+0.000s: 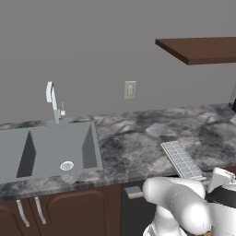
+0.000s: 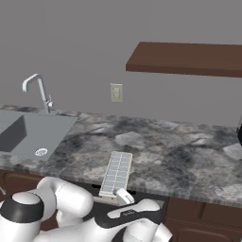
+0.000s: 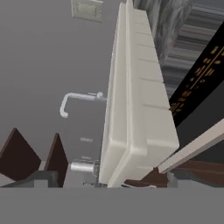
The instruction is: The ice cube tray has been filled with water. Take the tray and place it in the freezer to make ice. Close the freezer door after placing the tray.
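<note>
The white ice cube tray (image 1: 182, 159) (image 2: 117, 173) lies on the marbled counter (image 1: 138, 138), its near end jutting over the front edge. Pale blue-grey water fills its cells. In the hand view the tray (image 3: 135, 109) is very close and seen from its side and underside. My gripper (image 3: 107, 180) is open at that overhanging end, one dark fingertip on each side of it and neither touching it. The white hand (image 2: 124, 196) sits just below the counter's front edge. The freezer and its door are out of view.
A grey double sink (image 1: 46, 147) with a faucet (image 1: 53, 99) takes up the counter's left part. A wall outlet (image 1: 130, 90) and a dark wooden shelf (image 1: 203, 48) are on the back wall. Brown cabinet doors (image 1: 69, 212) run below the counter.
</note>
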Available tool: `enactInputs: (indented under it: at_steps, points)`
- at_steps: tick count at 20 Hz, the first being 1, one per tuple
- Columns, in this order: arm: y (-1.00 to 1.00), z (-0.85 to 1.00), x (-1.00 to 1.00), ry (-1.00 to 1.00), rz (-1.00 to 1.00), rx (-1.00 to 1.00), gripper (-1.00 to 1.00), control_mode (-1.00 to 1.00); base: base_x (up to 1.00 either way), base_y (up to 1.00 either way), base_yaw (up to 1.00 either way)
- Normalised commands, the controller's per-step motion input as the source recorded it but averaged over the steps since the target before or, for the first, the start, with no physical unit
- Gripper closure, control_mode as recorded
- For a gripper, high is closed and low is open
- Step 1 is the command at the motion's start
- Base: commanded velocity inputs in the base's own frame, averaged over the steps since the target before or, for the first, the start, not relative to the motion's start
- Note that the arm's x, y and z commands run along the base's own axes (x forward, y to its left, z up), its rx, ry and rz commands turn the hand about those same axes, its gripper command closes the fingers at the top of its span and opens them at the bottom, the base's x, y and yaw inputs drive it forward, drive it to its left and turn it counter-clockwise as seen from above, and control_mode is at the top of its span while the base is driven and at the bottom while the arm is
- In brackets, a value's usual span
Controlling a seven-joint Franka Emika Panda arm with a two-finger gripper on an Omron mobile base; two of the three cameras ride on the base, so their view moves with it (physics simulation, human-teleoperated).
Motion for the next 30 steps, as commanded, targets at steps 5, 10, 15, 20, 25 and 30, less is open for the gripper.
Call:
enactInputs:
  at_steps: [5, 10, 15, 20, 25, 30]
  points:
    - [0.0, -0.01, 0.06, 0.0, 0.0, 0.0, -1.0, -1.0, 0.0, 0.0, 0.0]
    - [0.0, -0.12, 0.13, 0.0, 0.0, 0.0, -1.0, -1.0, 0.0, 0.0, 0.0]
    - [0.0, -0.12, 0.13, 0.0, 0.0, 0.0, -1.0, -1.0, 0.0, 0.0, 0.0]
    - [0.0, -0.13, 0.11, 0.0, 0.0, 0.0, -1.0, -1.0, 0.0, 0.0, 0.0]
    - [0.0, -0.02, 0.09, 0.0, 0.0, 0.0, -1.0, -1.0, 0.0, 0.0, 0.0]
    - [0.0, 0.0, 0.05, 0.0, 0.0, 0.0, -1.0, -1.0, 0.0, 0.0, 0.0]
